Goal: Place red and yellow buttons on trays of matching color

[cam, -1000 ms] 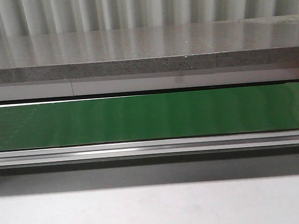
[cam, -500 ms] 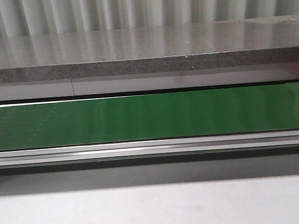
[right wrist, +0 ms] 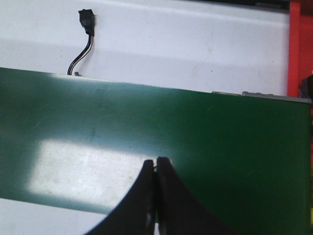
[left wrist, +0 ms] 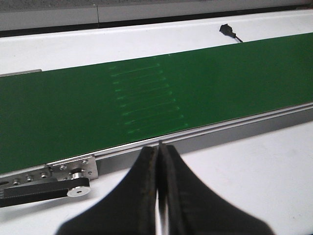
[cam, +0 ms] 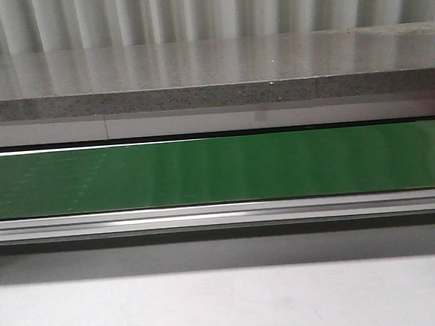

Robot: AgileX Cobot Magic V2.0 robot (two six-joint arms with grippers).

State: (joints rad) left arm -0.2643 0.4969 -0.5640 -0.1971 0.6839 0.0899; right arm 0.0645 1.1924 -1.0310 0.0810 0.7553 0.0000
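No red or yellow button shows in any view. A red edge (right wrist: 294, 49) runs beside the belt's end in the right wrist view; I cannot tell whether it is the red tray. The yellow tray is out of view. My left gripper (left wrist: 159, 147) is shut with nothing in it, over the white table just short of the green conveyor belt (left wrist: 146, 103). Above the green belt (right wrist: 195, 137) my right gripper (right wrist: 155, 161) is shut and holds nothing. Neither gripper appears in the front view.
The green belt (cam: 218, 170) spans the front view, with an aluminium rail (cam: 221, 215) along its near side. Behind it stands a grey stone ledge (cam: 212, 81). A small black connector on a wire (right wrist: 86, 22) lies on the white table beyond the belt. A belt pulley (left wrist: 73, 186) sits near the left gripper.
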